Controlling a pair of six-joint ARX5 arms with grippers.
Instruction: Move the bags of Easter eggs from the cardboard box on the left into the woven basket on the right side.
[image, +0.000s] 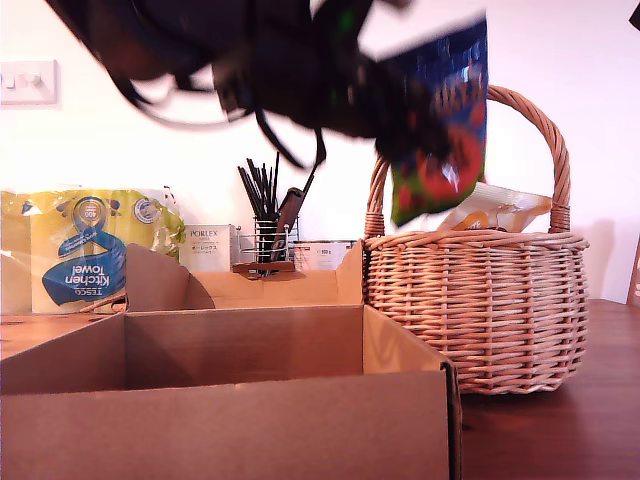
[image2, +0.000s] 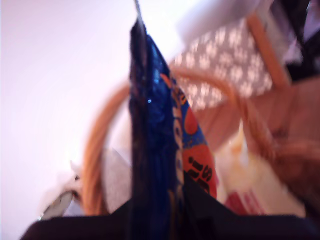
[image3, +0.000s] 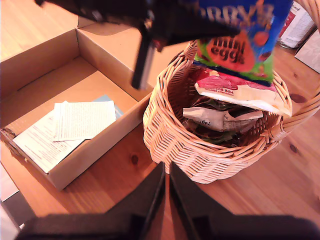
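Right, you see my first gripper (image: 400, 95) clamped on the dark blue Terry's bag (image: 440, 120), which hangs above the woven basket (image: 475, 310). Other bags (image3: 225, 115) lie inside it. My second gripper (image3: 166, 172) has its fingers pressed together, empty, beside the cardboard box (image3: 90, 150).

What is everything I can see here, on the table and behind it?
Dark blue egg bag: one, blue with orange and green, hanging over the basket from my first gripper.
Woven basket: one, light brown, exterior view's right.
Bags in basket: cream-yellow bag on top, white bag beneath; others unclear.
Cardboard box: one, brown, beside the basket; no bags visible.
Paper sheets: white, in the box.
Kitchen towel pack: one, yellow and blue, behind.
Utensil holder: one, dark sticks, behind.
My first gripper: black, blurred.
My second gripper: black, shut, empty.
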